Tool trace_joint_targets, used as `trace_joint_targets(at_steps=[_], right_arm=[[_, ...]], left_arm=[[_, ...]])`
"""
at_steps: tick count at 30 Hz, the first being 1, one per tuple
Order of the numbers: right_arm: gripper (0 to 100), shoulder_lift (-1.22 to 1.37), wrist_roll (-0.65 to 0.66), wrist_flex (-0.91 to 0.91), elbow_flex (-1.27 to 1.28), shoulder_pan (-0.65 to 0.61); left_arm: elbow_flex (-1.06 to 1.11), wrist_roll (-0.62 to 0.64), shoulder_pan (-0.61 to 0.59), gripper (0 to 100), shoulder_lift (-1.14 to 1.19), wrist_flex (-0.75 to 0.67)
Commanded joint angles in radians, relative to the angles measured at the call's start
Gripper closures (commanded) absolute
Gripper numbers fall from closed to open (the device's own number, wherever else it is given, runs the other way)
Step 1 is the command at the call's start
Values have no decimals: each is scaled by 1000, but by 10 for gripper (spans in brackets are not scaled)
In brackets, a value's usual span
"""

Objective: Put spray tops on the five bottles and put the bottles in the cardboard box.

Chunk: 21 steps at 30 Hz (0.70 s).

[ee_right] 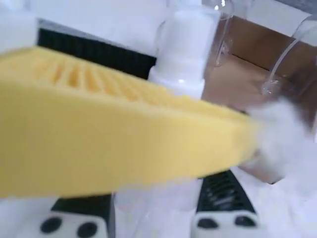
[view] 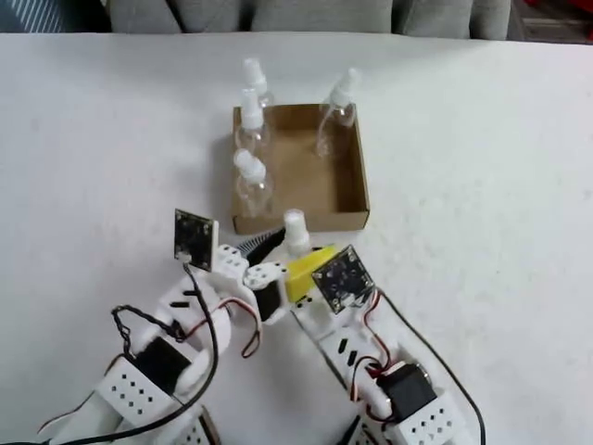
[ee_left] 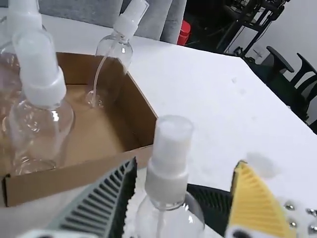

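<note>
The right gripper (ee_left: 166, 208) has its fingers (ee_left: 106, 203) closed on the body of the held bottle (ee_left: 168, 148). This bottle is kept upright just outside the near wall of the box (view: 357, 209). The left gripper (view: 298, 264), partly yellow, is placed at the same bottle; whether it is open or closed cannot be told.

Five bottles are counted, each fitted with one white spray top, five tops in all. One cardboard box is seen on the white desk (view: 482, 185).

Two bottles (view: 252, 185) are stood upright inside the box along its left wall, one behind the other. A tilted bottle (view: 335, 120) is leant in the far right corner. The far bottle (view: 256, 83) is found at the far left corner; whether it is inside the box or just behind its wall cannot be made out.

In the high view the held bottle's body is covered by the grippers. In the left wrist view its base is cut off, and in the right wrist view much of it is blocked by the yellow part.
</note>
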Motion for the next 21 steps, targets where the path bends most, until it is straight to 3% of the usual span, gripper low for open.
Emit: trace_joint_targets(at_steps=[1, 9, 18, 21], right_arm=[[983, -10, 6, -22, -32, 47], [983, -10, 5, -33, -32, 56], [983, -8, 2, -59, -32, 120], [983, -8, 2, -59, -32, 120]], left_arm=[[-34, -11, -16, 702, -18, -9], [-32, -12, -16, 702, -47, 3], [-29, -12, -16, 706, -490, 316], [-35, -29, -36, 706, -507, 381]])
